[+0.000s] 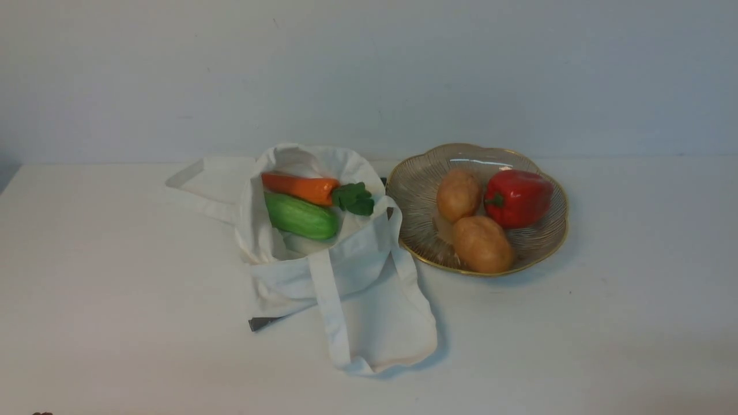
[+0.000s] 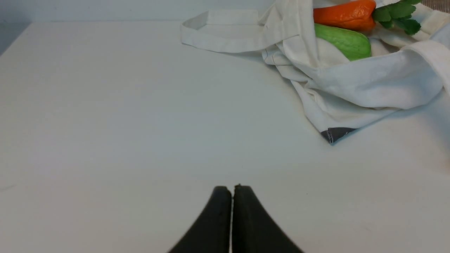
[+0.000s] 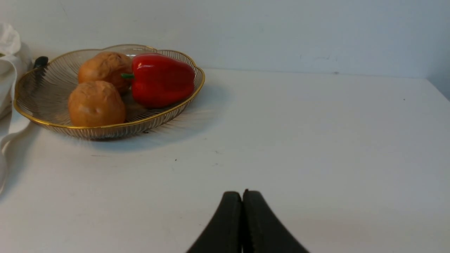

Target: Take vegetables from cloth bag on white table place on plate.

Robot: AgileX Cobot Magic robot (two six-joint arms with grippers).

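The cloth bag [image 1: 369, 300] lies wrinkled and open-mouthed on the white table [image 1: 115, 288]. Inside its mouth rest an orange carrot [image 1: 300, 187] with a green leafy top and, beside it, a green cucumber [image 1: 300, 218]. In the left wrist view the carrot [image 2: 342, 14] and cucumber [image 2: 346, 40] show at the bag's [image 2: 369, 84] opening. To the right of the bag stands the plate [image 1: 412, 187], holding an oblong tan potato [image 1: 483, 244] at its near side. My left gripper [image 2: 232, 189] is shut and empty over bare table, well short of the bag. My right gripper [image 3: 242, 195] is also shut and empty, away from the plate [image 3: 42, 91].
A red bell pepper [image 1: 517, 197] and a smaller round potato [image 1: 458, 195] also lie in the plate. One bag strap [image 1: 199, 178] loops out to the left, another [image 1: 331, 305] trails toward me. A grey tab [image 1: 262, 323] pokes from the bag's corner. A wall rises behind.
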